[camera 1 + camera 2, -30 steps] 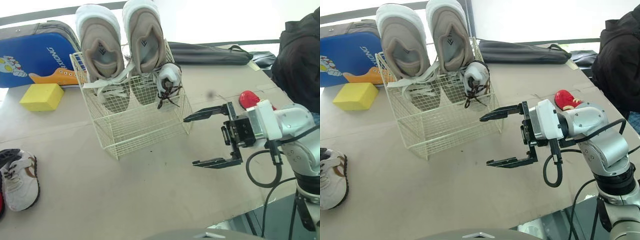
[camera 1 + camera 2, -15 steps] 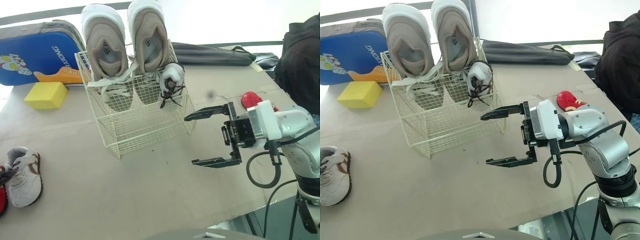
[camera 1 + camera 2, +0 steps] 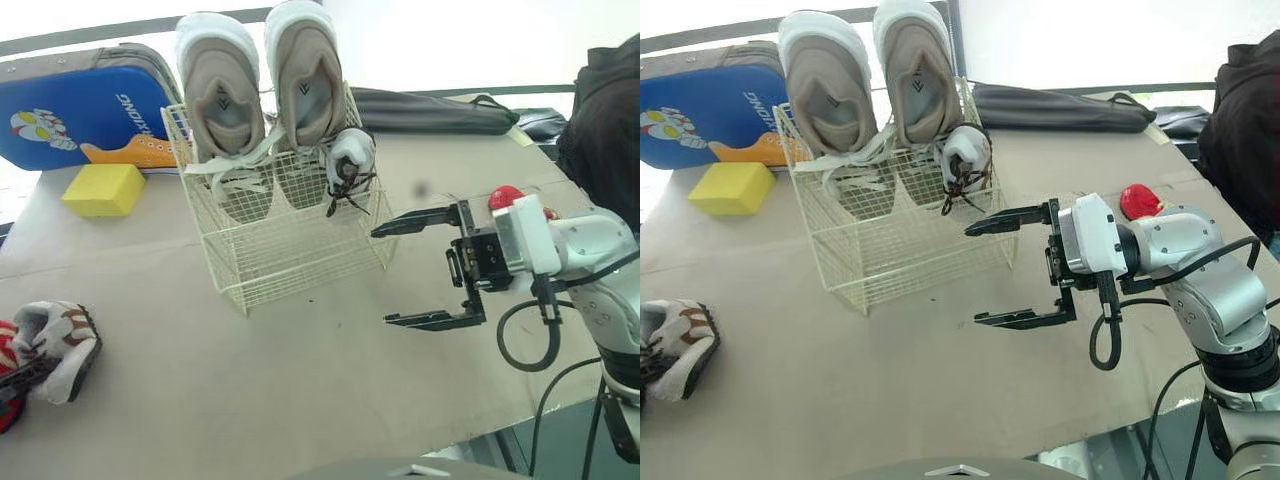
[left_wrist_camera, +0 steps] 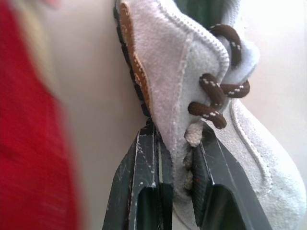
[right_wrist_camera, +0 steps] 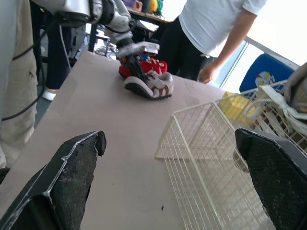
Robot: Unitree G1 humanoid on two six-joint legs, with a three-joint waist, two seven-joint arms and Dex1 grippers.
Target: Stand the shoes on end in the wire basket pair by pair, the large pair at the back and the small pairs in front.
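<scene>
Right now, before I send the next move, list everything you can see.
wire basket: one, cream, table centre
large shoes: two, beige and white, on end at the basket's back
small laced shoe: one, grey-white, basket's right side, before the large pair
small grey shoe: one, brown trim, table's left edge
red shoe: one, beside the small grey shoe
second red shoe: one, table's right edge
yellow block: one, left of the basket
blue case: one, back left
black bag: one, back right
person: one, white top, beyond the table
left gripper: one, black, shut on the small grey shoe
right gripper: one, black, open, right of the basket
</scene>
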